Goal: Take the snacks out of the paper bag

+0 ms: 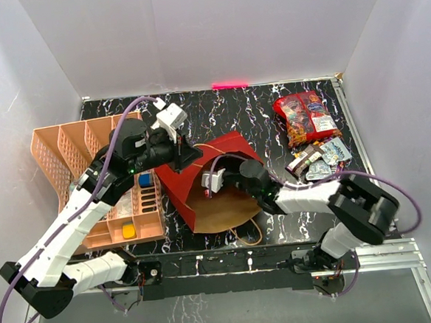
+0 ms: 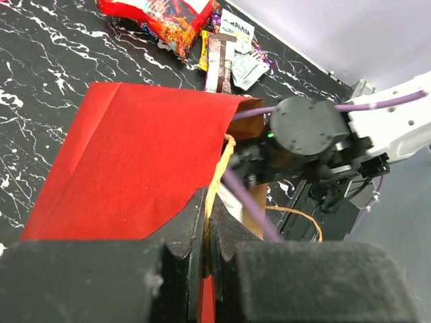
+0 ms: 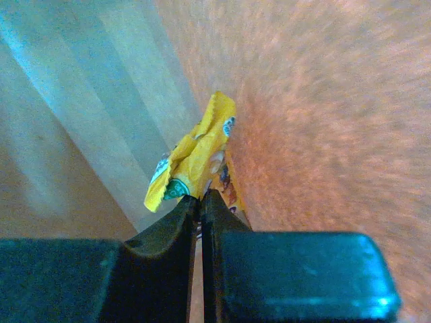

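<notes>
The red paper bag [image 1: 219, 157] lies on its side, its brown mouth facing the near edge. My left gripper [image 2: 207, 202] is shut on the bag's upper cord handle and holds the mouth up. My right gripper [image 3: 200, 196] is inside the bag, shut on a crumpled yellow snack packet [image 3: 195, 151] against the brown kraft wall [image 3: 323, 121]. In the top view the right gripper's fingertips are hidden in the mouth of the bag [image 1: 215, 206]. Other snacks lie outside at the right: one red bag [image 1: 305, 117] and several small packets [image 1: 320, 158], also visible in the left wrist view [image 2: 222, 54].
A peach slotted tray [image 1: 59, 150] stands left of the bag, with a blue block [image 1: 146, 180] and a yellow block [image 1: 128, 230] in it. A loose cord handle [image 1: 250, 237] trails toward the near table edge. White walls close in the back and sides.
</notes>
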You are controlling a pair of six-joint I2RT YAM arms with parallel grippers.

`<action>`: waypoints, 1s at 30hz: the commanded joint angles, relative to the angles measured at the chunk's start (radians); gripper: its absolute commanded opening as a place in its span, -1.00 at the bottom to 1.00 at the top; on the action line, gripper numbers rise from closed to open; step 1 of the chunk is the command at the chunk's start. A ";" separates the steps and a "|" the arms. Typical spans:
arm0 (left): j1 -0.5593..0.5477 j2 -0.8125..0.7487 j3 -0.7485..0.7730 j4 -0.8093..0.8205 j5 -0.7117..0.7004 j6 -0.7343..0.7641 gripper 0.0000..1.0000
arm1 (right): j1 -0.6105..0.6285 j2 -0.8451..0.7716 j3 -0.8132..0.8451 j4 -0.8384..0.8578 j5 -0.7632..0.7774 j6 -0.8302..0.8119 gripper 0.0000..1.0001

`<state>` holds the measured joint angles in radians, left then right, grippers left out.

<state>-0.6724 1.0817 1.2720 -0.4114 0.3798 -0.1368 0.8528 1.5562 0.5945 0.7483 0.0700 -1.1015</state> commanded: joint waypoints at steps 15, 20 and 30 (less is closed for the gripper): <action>-0.006 -0.199 -0.265 0.208 -0.059 0.146 -1.00 | 0.072 -0.767 -0.093 -0.528 -0.437 0.880 -0.85; -0.006 -0.234 -0.305 0.267 -0.127 0.141 -1.00 | 0.072 -0.854 -0.095 -0.526 -0.438 0.969 -0.85; -0.005 -0.214 -0.292 0.257 -0.235 0.105 -1.00 | 0.072 -0.938 0.143 -0.735 -0.456 1.087 -0.85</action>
<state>-0.6765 0.8669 0.9684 -0.1829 0.2180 -0.0170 0.9226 0.6651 0.5957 0.0525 -0.3870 -0.0769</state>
